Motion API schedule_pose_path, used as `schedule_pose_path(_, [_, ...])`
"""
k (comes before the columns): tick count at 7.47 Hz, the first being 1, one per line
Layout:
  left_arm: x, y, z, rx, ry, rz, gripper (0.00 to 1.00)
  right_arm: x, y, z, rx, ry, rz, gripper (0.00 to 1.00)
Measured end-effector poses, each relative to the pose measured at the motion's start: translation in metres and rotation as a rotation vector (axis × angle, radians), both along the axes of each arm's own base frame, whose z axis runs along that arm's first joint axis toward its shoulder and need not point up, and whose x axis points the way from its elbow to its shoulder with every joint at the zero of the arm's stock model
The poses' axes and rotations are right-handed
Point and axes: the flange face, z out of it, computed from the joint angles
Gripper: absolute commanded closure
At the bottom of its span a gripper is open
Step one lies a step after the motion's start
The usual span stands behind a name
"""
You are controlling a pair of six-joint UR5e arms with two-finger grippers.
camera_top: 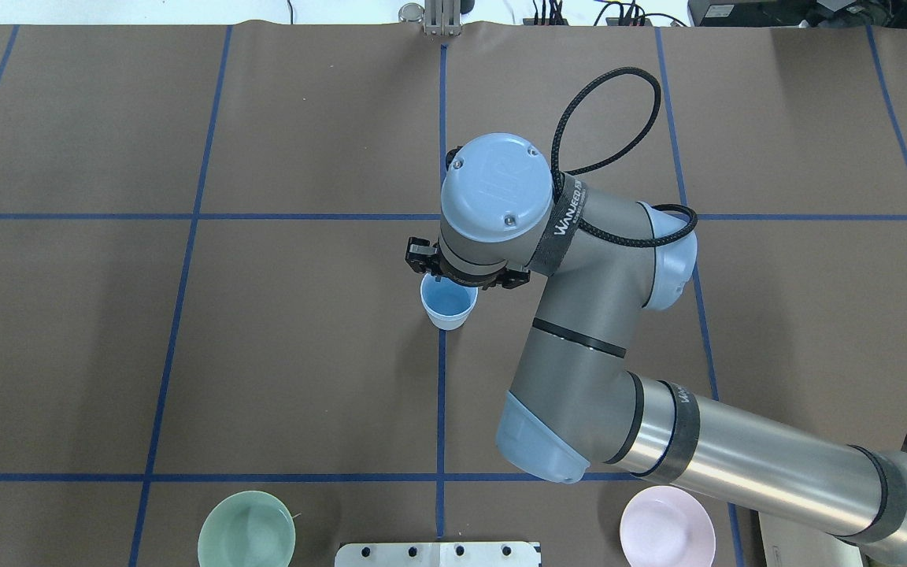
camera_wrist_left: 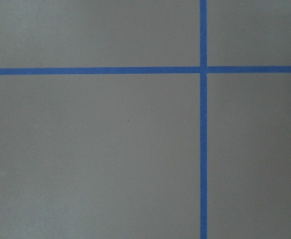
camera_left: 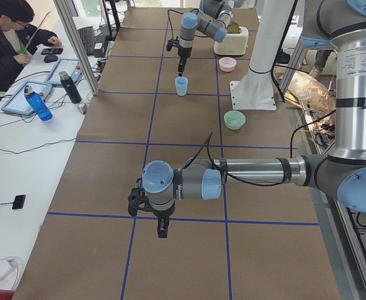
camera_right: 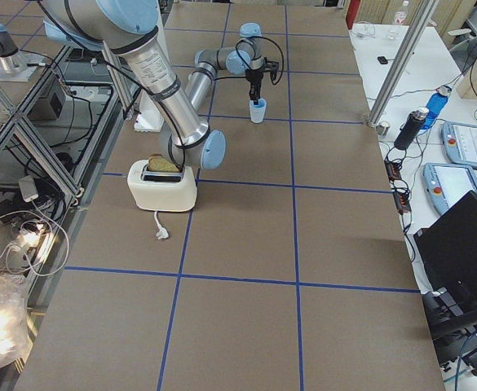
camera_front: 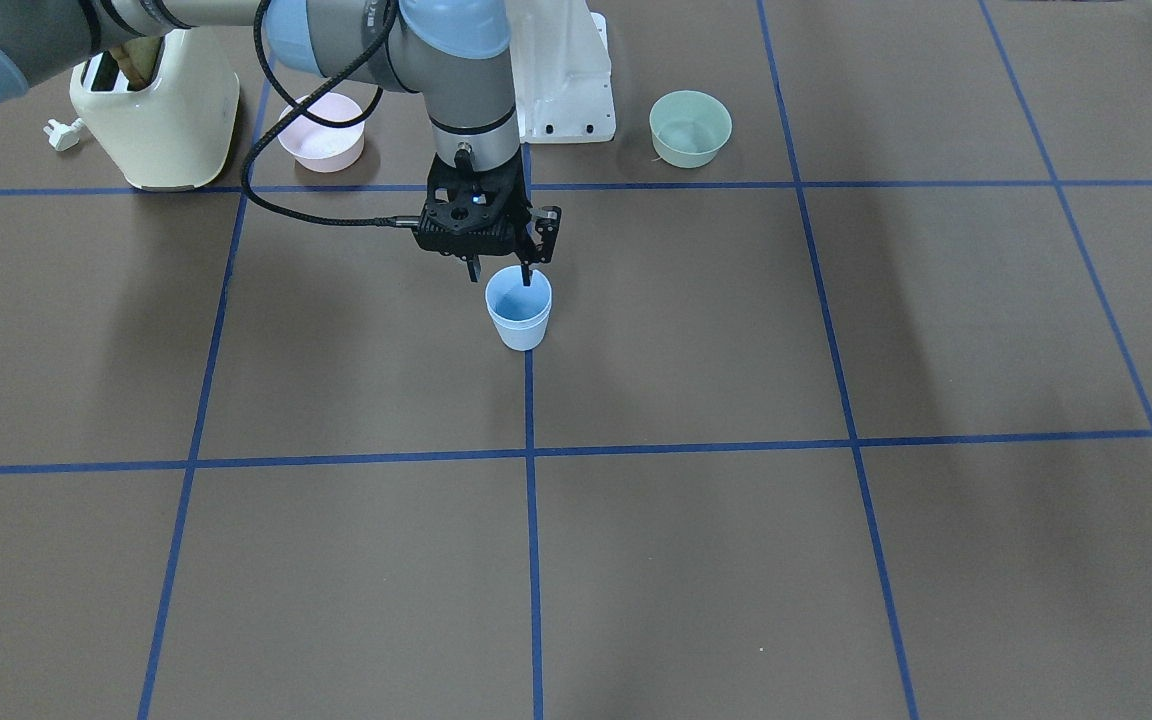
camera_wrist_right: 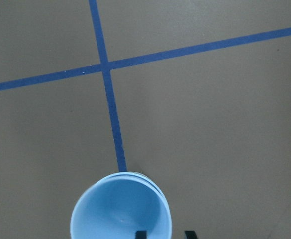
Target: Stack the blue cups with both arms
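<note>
Two pale-blue cups sit nested as one stack [camera_front: 519, 312] on a blue tape line near the table's middle. The stack also shows in the overhead view [camera_top: 448, 305], and a double rim shows in the right wrist view [camera_wrist_right: 120, 211]. My right gripper [camera_front: 501, 272] hangs just above the stack, open. One fingertip [camera_wrist_right: 141, 234] is over the cup's mouth and the other is outside the rim. My left gripper [camera_left: 162, 226] shows only in the exterior left view, high over bare table far from the cups. I cannot tell whether it is open or shut.
A pink bowl [camera_front: 322, 132] and a cream toaster [camera_front: 156, 115] stand near the robot's base on its right side. A green bowl [camera_front: 690, 128] stands on its left side. The white base post [camera_front: 566, 80] is between them. A person sits at a side desk [camera_left: 7, 37].
</note>
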Motion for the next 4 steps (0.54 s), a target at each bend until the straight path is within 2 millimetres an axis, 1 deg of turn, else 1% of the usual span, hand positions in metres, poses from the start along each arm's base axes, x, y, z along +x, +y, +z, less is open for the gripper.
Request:
schedule_pose_path(1, [0.000, 0.000, 0.001, -0.003, -0.001, 0.000, 0.02, 0.012, -0.012, 0.004, 0.005, -0.003, 0.019, 0.00])
schedule_pose_path(2, [0.000, 0.001, 0.003, -0.007, -0.001, -0.001, 0.02, 0.033, -0.026, 0.020, 0.007, 0.007, 0.029, 0.00])
schedule_pose_path(3, [0.000, 0.001, 0.004, -0.013, 0.000, -0.002, 0.02, 0.068, -0.042, 0.044, 0.015, 0.022, 0.024, 0.00])
schedule_pose_path(4, [0.000, 0.001, 0.005, -0.015, -0.001, -0.003, 0.02, 0.109, -0.062, 0.068, 0.027, 0.040, 0.006, 0.00])
